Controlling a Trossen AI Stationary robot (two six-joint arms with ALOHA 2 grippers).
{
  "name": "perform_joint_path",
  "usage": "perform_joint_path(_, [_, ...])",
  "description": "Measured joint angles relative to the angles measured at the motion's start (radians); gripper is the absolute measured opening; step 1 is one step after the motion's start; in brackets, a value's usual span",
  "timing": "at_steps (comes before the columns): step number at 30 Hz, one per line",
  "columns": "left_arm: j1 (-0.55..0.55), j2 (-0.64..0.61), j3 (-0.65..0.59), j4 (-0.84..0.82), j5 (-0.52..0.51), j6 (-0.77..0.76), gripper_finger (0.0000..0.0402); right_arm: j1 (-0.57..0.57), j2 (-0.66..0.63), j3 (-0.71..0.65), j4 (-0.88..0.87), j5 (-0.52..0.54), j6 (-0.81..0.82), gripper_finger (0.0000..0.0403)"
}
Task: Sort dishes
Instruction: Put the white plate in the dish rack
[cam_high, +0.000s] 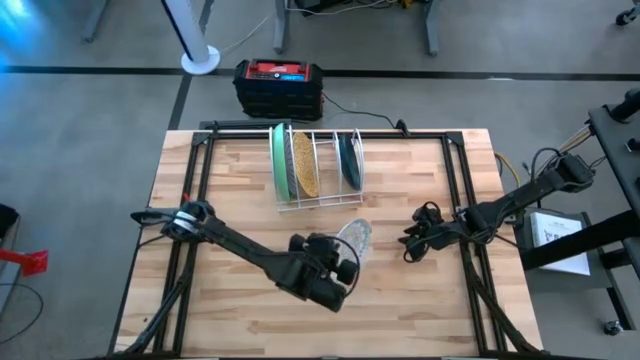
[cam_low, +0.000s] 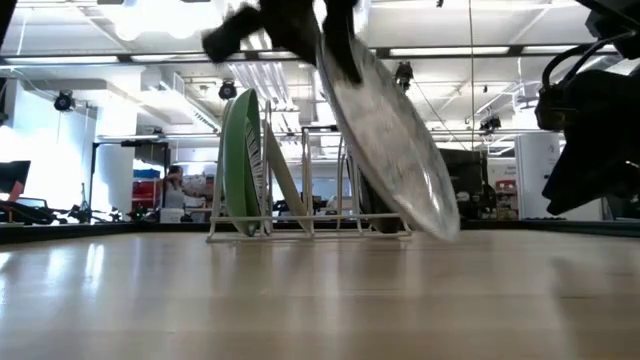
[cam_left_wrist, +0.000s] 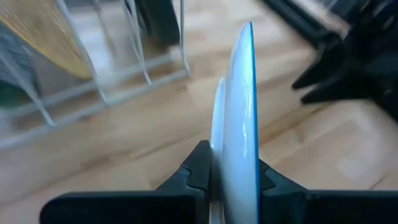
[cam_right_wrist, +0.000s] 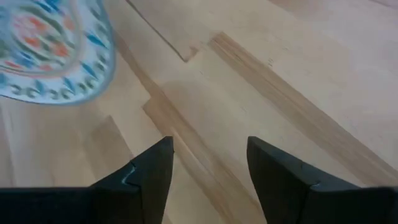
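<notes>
- Five plates make up my job, and four already stand on edge in the white wire rack (cam_high: 318, 170): the light green plate (cam_high: 279, 160), the grey patterned plate, the mustard-yellow speckled plate (cam_high: 304, 164) beside it, and the dark teal plate (cam_high: 348, 160) a few slots along.
- My left hand (cam_high: 338, 272) is pinching the rim of the fifth, the white plate with the blue floral pattern (cam_high: 355, 240). The left wrist view shows both fingers pressed against its faces.
- That plate hangs tilted in the air, clear of the worktop (cam_high: 250, 300), with the rack beyond it, farther from the hand.
- My right hand (cam_high: 412, 240) hovers just beside the floral plate, on the side away from my left arm. Its fingers are spread with nothing between them, only bare wood below.
- I judge the step in hand to be carrying this last plate to the rack, with the left hand alone bearing it.
- Next, I think I must turn the plate upright, line its edge with a free slot between the yellow and teal plates, and lower it between the wires before letting go.
- The rim grip looks narrow, so I would move slowly.
</notes>
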Motion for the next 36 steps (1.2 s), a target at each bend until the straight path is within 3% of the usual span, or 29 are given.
perform_joint_path(5, [-0.011,0.000,0.143,-0.178,-0.129,-0.014,0.0022,0.000,-0.001,0.000,0.005,0.000,0.001,0.0195])
perform_joint_path(10, [0.020,0.000,0.199,-0.283,-0.162,0.033,0.0022,0.000,-0.002,0.000,0.005,0.001,0.001,0.0197])
perform_joint_path(18, [0.038,0.000,0.374,-0.612,-0.273,0.010,0.0022,0.000,-0.001,0.000,0.004,0.001,-0.001,0.0196])
perform_joint_path(21, [0.057,-0.006,0.446,-0.597,-0.343,0.102,0.0021,0.000,-0.001,0.000,0.004,0.001,-0.004,0.0199])
perform_joint_path(28, [0.173,0.001,0.518,-0.608,-0.378,0.294,0.0021,0.000,0.006,0.000,0.003,0.001,-0.005,0.0201])
perform_joint_path(36, [0.278,-0.004,0.517,-0.609,-0.397,0.344,0.0021,0.006,0.009,0.000,0.004,0.002,-0.006,0.0201])
